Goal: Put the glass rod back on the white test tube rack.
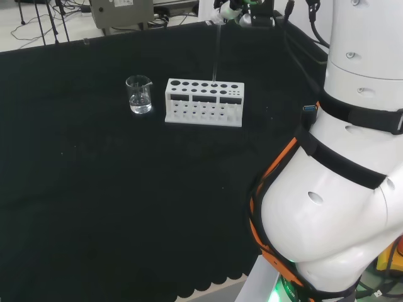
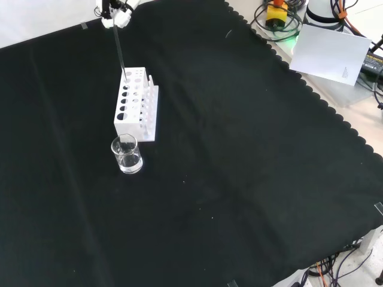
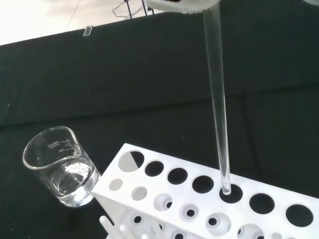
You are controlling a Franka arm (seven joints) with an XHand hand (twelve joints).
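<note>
Rod (image 3: pixel 218 99) of clear glass hangs nearly upright from the hand (image 2: pixel 115 13), its lower tip just at the mouth of a hole in the rack's (image 1: pixel 204 102) back row, as the wrist view shows. In the front view the hand sits at 12 o'clock from the rack, at the frame's top edge, pinching the rod's upper end between its fingers. In the head view the rod (image 1: pixel 216 53) is a faint pale line rising from the rack toward the hand (image 1: pixel 232 10) at the frame's top edge.

The rack, white with rows of round holes, stands on the black cloth (image 2: pixel 239 179). A small beaker (image 2: pixel 126 154) with a little clear liquid stands just beside it, apart from it: at 9 o'clock from the rack in the head view, at 6 o'clock in the front view. Nothing lies between rod and rack. In the head view the arm's (image 1: pixel 340 189) white links fill the right side, at 4 o'clock from the rack and well apart from it. A white sheet (image 2: pixel 332 52) and cables lie off the cloth at the front view's upper right.
</note>
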